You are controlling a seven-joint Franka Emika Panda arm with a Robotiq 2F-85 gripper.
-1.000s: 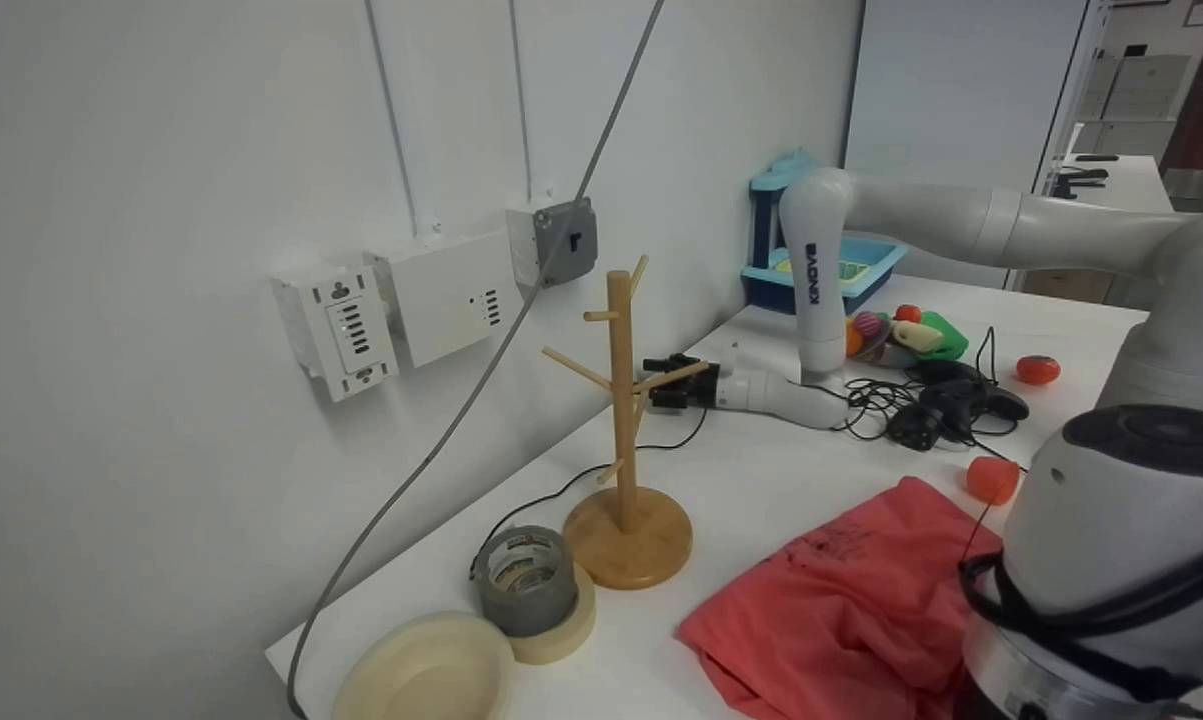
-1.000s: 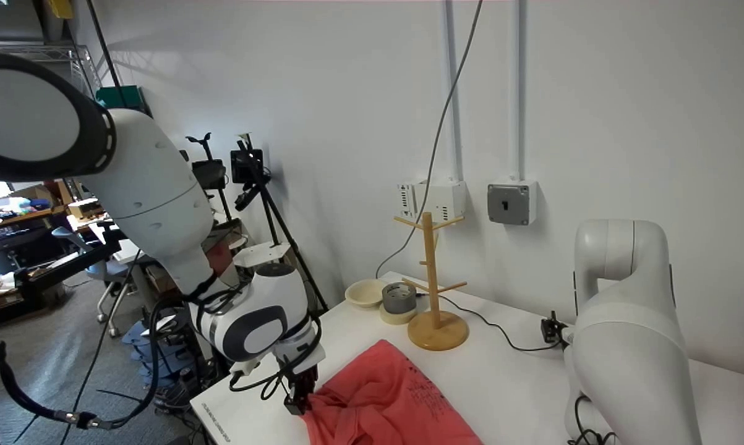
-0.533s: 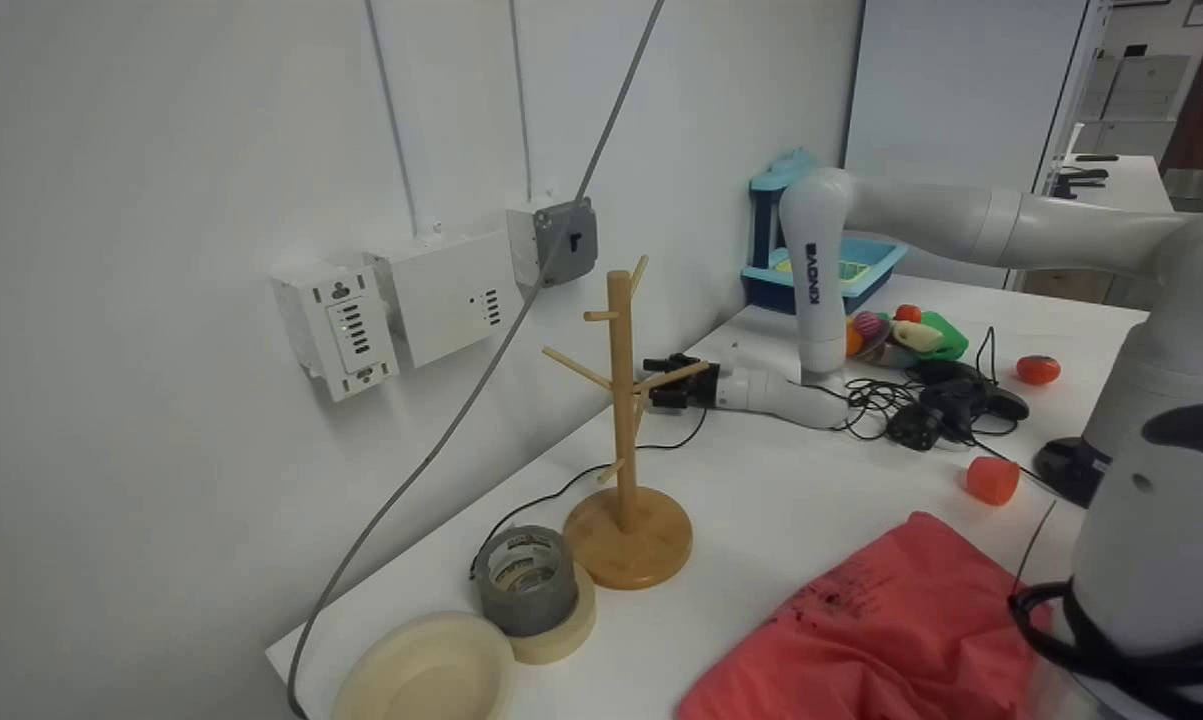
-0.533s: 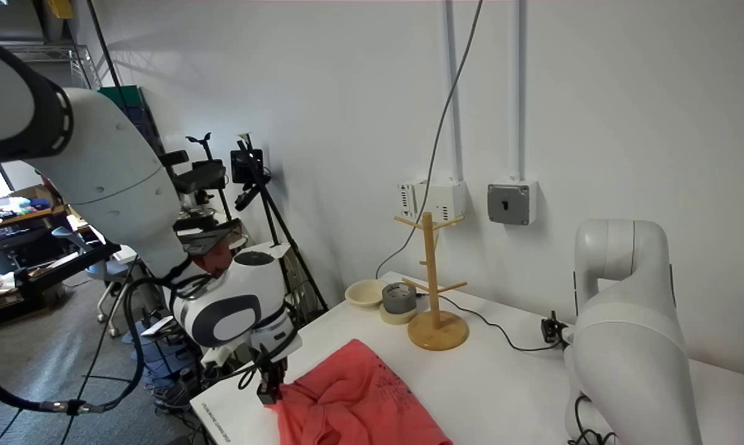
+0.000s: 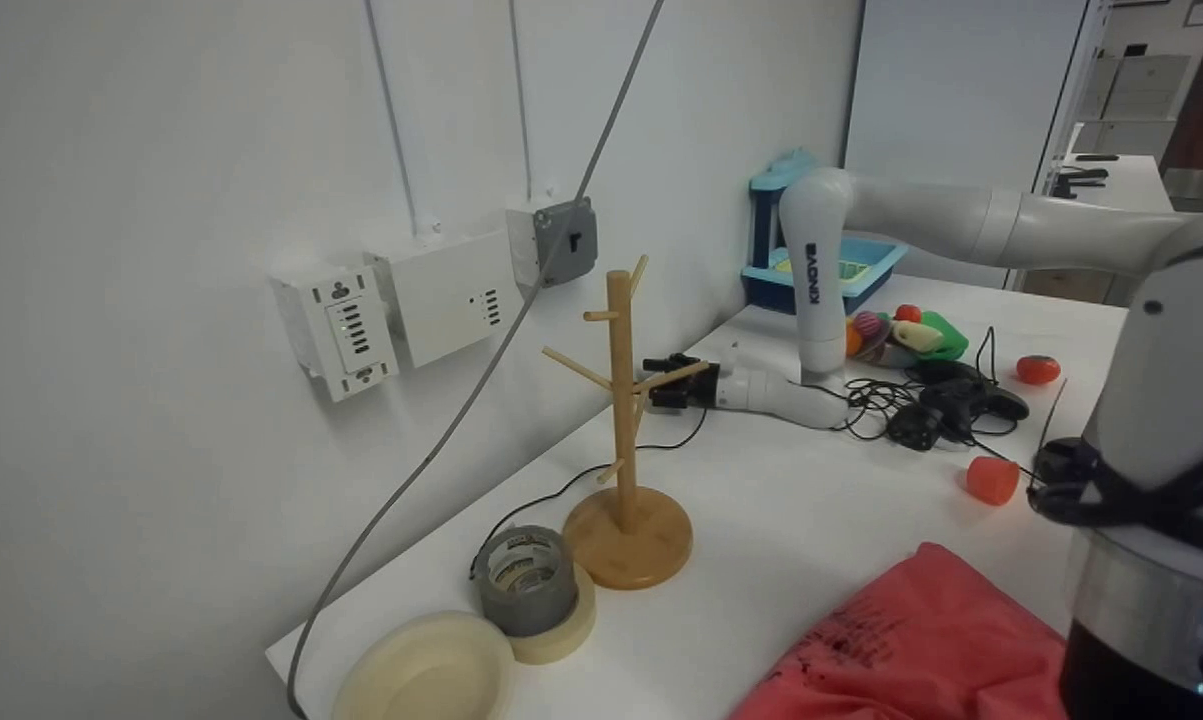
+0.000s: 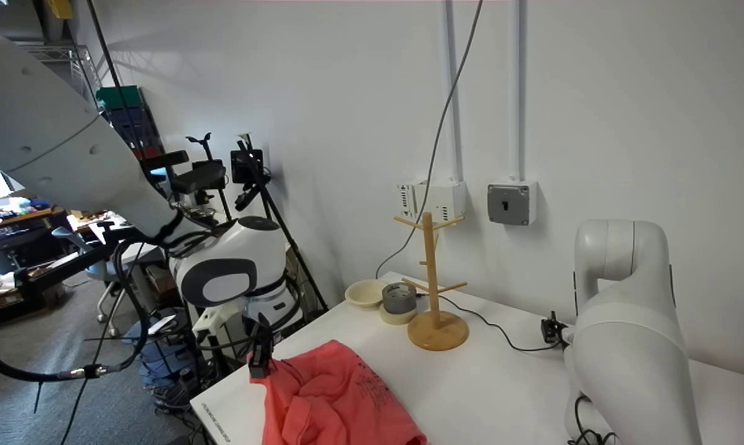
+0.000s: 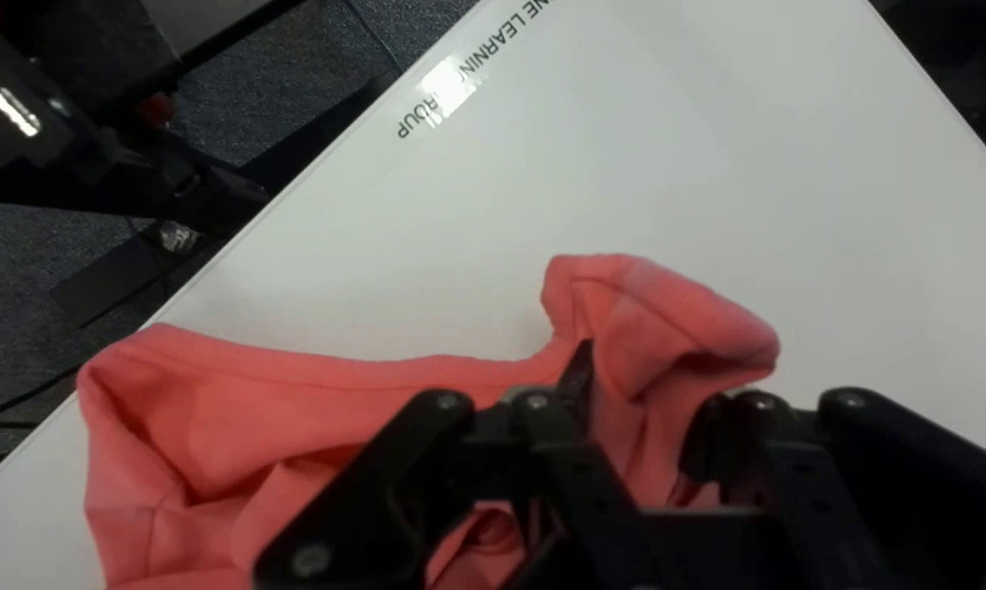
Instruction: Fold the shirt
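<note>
Claw (image 7: 640,410), one, black: its two fingers are standing partly apart, pinching a bunched fold of the shirt (image 7: 263,393) between them; a flap of cloth is sticking out past the fingertips.
Shirt, one, coral-red, dark marks: in both exterior views it is lying rumpled on the white table (image 6: 495,383).
Mug stand (image 5: 622,430), wooden, one: it is standing upright, apart from the shirt.
Tape, two rolls: a grey roll (image 5: 531,612) is resting on a cream roll (image 5: 561,646), just beside the stand.
Bowl (image 5: 426,685), cream, one: it is sitting just beside the rolls.
Cup (image 5: 992,481), red, one: it is resting well apart from the stand.
Wall boxes (image 5: 451,300), three: they are hanging in a row.
Second arm (image 5: 818,320), one, marked KINOVA: it is extending over the table.
</note>
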